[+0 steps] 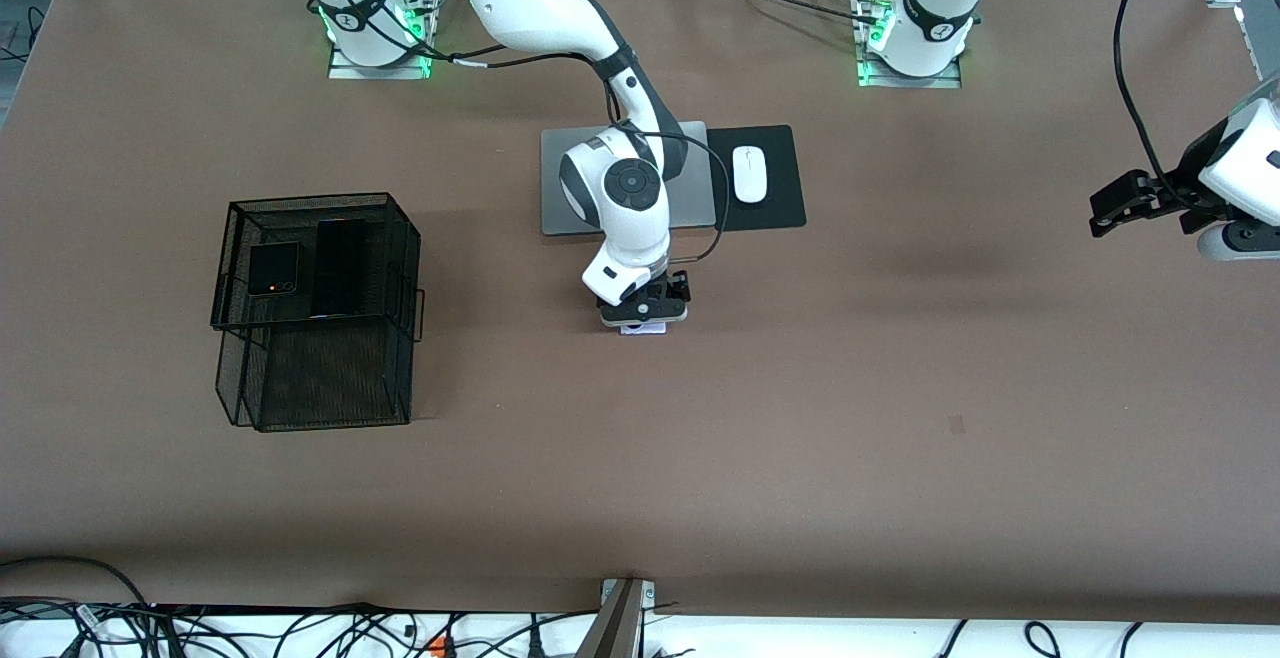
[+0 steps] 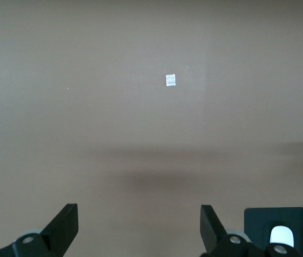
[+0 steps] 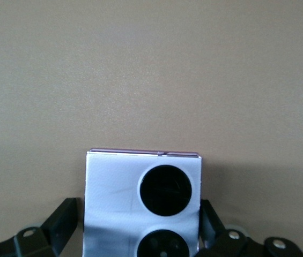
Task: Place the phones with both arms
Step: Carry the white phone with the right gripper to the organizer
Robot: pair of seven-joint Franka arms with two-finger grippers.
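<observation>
Lilac-white phone (image 3: 143,206) flat on the table just nearer the camera than the laptop (image 1: 560,183), straddled by the right gripper's (image 1: 645,315) spread, not-yet-clamped jaws: likely rigid, light, slick-faced, best pinched across its side edges; left gripper (image 1: 1128,200) waits released.

lilac-white phone (image 1: 643,329) mostly under right claw (image 1: 645,316)

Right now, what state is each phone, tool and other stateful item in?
Lilac-white phone: flat on table, between right tool's fingers.
Right tool: straddling that phone.
Left tool: open, empty, waiting over bare table.
Squarish black phone: in mesh basket.
Slim black phone: in basket beside it.
Laptop: closed.
</observation>
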